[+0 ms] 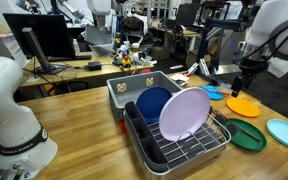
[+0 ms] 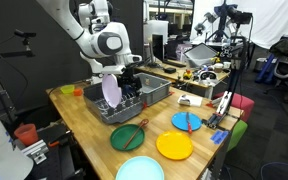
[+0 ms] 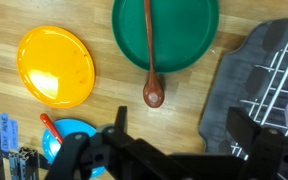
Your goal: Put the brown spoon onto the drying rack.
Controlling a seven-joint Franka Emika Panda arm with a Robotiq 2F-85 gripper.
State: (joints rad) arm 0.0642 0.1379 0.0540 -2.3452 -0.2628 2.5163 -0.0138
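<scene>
**Brown spoon lies half on the green plate, end effector empty above it**

Your end effector hangs over the desk with its fingers spread wide and nothing between them.

Just beyond it is the one brown spoon. Its oval bowl rests on bare wood, just off the rim of the green plate. The bowl points back towards the end effector. The thin handle runs straight away across the green plate, so in the wrist view the long axis stands vertical.

Beside the green plate on one side is an orange plate. Nearer you than that is a blue plate with an orange utensil on it. On the opposite side of the green plate, the single drying rack shows its black tray and silver wires.

In an exterior view a fourth flat plate, pale teal, lies near the green one. The rack holds two upright plates, one lavender and one dark blue. One grey bin stands beyond the rack.
</scene>
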